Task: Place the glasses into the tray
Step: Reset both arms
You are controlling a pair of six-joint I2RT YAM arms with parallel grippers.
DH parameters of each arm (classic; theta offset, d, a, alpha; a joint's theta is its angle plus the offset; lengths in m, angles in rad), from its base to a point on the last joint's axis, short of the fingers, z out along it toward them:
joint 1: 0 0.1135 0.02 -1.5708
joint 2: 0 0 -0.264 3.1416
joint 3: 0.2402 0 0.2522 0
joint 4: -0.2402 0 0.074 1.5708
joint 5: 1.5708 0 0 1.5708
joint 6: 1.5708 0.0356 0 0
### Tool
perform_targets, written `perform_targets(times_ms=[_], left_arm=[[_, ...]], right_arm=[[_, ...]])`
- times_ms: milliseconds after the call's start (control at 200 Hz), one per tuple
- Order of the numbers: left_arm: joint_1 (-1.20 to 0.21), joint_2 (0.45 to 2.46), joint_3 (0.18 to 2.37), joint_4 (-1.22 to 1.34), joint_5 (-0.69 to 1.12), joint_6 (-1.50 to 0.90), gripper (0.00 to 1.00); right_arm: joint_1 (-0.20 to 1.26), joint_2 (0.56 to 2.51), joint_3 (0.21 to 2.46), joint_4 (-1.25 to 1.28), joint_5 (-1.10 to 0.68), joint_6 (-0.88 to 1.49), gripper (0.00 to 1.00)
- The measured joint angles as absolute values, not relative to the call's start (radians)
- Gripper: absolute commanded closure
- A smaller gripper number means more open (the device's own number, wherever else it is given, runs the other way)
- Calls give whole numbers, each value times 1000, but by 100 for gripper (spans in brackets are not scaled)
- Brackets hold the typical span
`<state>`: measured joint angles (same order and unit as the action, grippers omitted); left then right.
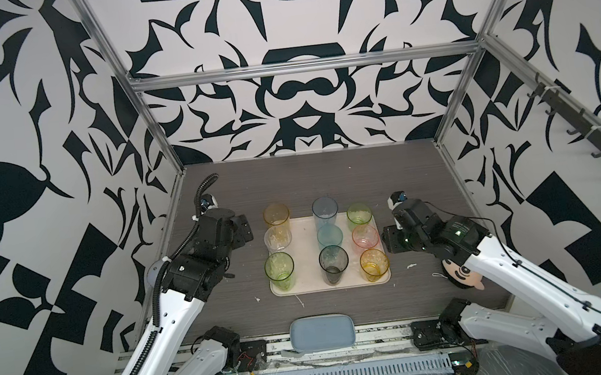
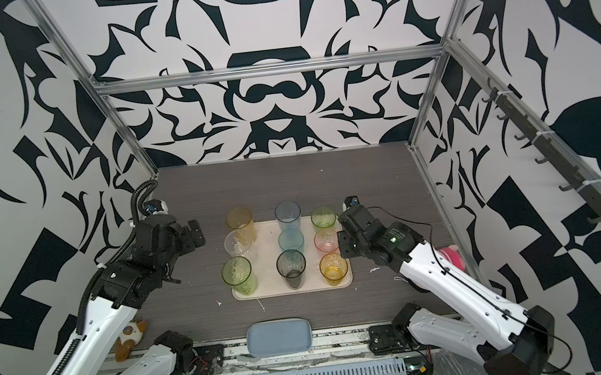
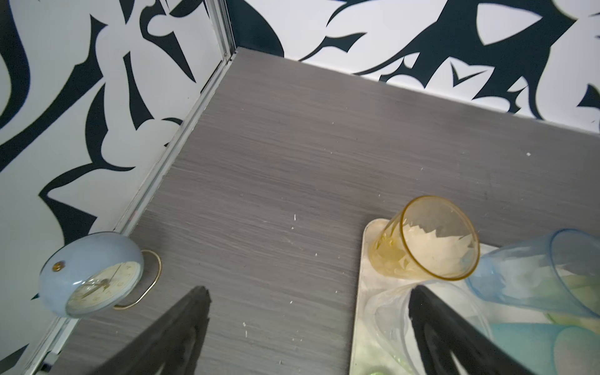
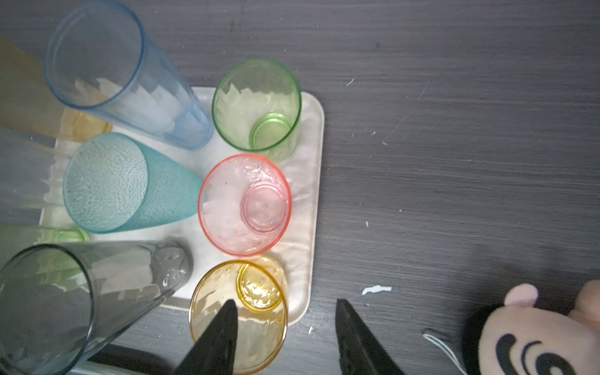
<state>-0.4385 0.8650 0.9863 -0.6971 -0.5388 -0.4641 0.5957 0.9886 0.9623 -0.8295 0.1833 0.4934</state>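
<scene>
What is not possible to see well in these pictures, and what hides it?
Plush toy: the right arm covers part of it in a top view; the picture's edge cuts it in the right wrist view.
Clock: dial too blurred to read, left wrist view.
Colourless glass: a finger of the left end effector hides part, left wrist view.
Small orange toy: too small to identify, top view.

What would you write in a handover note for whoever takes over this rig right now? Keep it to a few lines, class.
Left gripper: open, empty, near the colourless glass.
Right gripper: open, empty, by the short yellow glass.
Done: all nine glasses stand upright in the tray, three rows of three.
Remaining: nothing to place; probably just back both grippers away.
</scene>
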Motion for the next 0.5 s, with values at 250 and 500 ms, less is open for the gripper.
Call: perform_targets(times_ms=[250, 500], left_arm=[[-439, 854, 866, -522, -652, -439, 0], [-400, 853, 665, -191, -820, -295, 0]], right_arm=[[397, 981, 945, -685, 182, 367, 30], [208, 983, 793, -410, 202, 283, 20]])
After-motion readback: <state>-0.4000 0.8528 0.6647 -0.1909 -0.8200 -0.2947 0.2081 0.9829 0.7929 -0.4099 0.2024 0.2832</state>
